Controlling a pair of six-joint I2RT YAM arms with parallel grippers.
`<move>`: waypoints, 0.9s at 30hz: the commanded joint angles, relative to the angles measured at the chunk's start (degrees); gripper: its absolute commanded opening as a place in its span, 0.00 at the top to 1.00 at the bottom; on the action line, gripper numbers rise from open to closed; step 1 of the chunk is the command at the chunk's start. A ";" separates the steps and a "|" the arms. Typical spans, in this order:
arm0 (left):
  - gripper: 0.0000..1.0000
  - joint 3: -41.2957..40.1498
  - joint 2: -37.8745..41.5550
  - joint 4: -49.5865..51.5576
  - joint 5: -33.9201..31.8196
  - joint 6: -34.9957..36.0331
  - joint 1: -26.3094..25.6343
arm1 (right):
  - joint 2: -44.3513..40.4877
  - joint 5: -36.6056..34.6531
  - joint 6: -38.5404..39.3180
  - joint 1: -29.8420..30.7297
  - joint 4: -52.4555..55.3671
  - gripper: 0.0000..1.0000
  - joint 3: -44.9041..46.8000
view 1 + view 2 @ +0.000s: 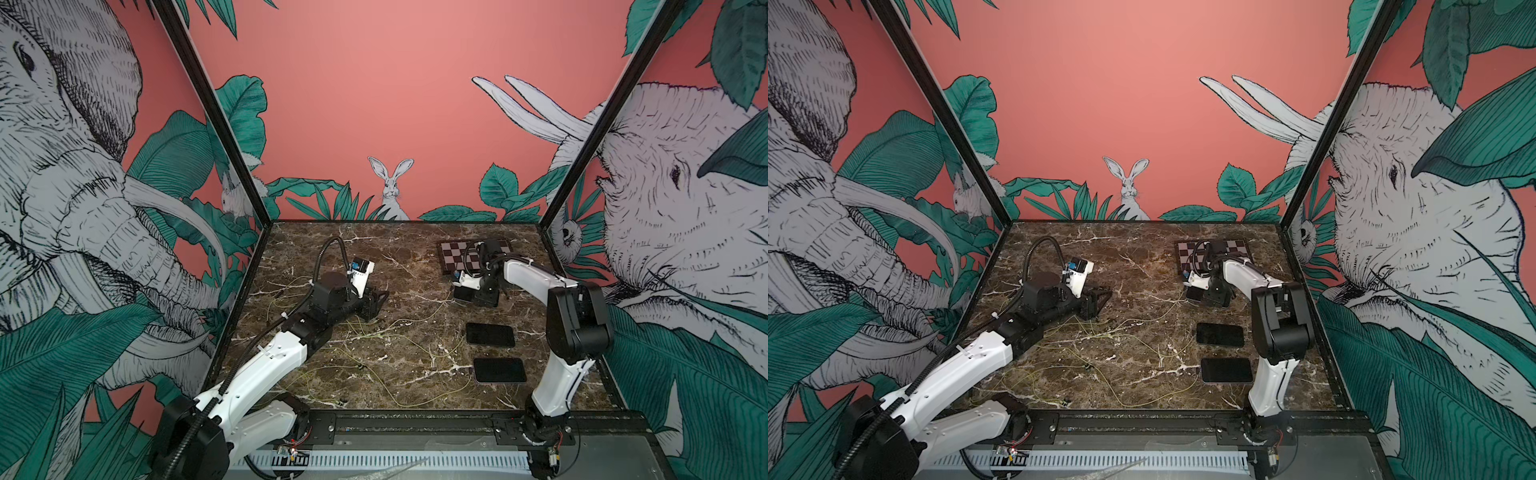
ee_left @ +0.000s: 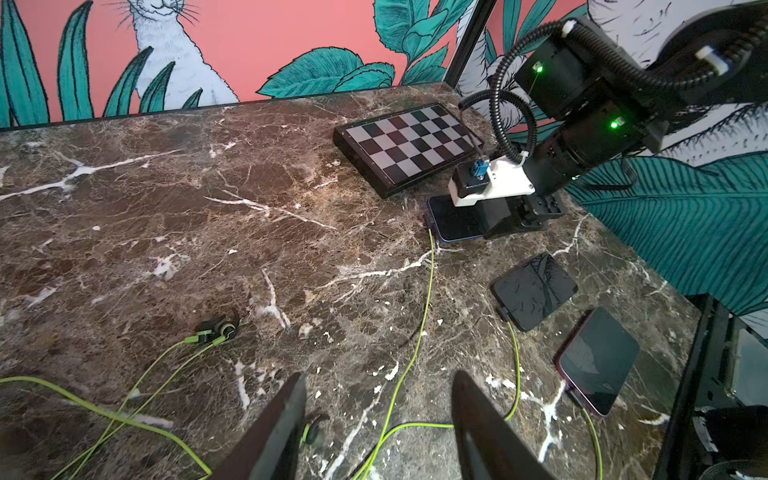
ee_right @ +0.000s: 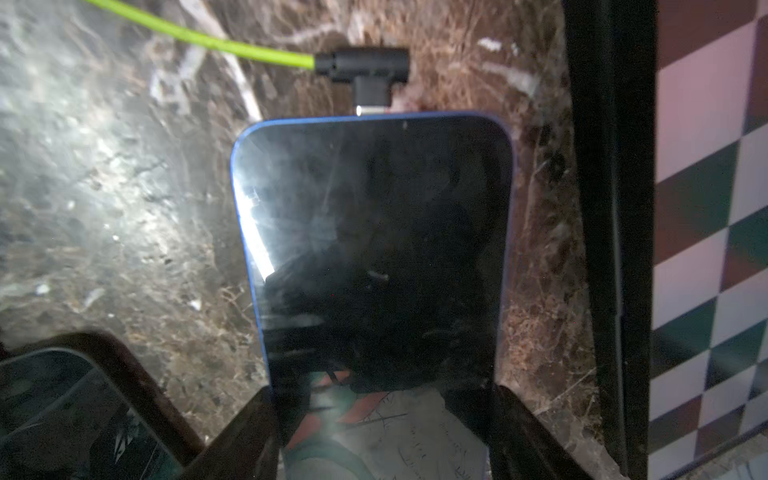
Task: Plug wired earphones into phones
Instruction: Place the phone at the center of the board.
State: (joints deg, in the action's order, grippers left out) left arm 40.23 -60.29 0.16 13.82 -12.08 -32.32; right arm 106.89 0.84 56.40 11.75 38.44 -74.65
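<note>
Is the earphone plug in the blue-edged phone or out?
In, perhaps not fully: the plug meets the phone at its short edge, a sliver of metal tip bare.

My left arm (image 1: 274, 357) and right arm (image 1: 555, 376) wear glossy white shells dotted with small dark screws, linked by chunky black joints. A ribbed black hose (image 1: 330, 249) runs along the left one, pinned by white zip ties (image 1: 284, 318), and arcs at twelve o'clock above its wrist. Each wrist carries a white camera mount (image 1: 360, 272) with a blue plug. My left gripper (image 2: 377, 376) is matte black and wedge-fingered. Green lights (image 2: 614, 124) glow on the right wrist.
</note>
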 commanded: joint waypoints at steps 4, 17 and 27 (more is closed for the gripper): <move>0.43 0.10 0.23 0.75 -1.14 1.58 0.25 | 2.03 2.75 4.92 -1.46 3.49 0.26 -2.15; 0.00 -0.21 2.66 1.96 -8.77 2.04 1.11 | -5.01 10.98 -7.57 -1.24 -6.71 0.02 -2.60; 0.00 -2.26 8.82 2.56 -26.41 8.77 2.33 | -39.38 3.66 -47.75 -1.35 -55.75 0.02 32.23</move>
State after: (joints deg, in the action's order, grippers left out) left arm 38.41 -52.64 1.67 -4.19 -6.07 -30.83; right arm 73.32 8.82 24.86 10.26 -0.14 -51.03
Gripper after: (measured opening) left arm 0.995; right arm 0.982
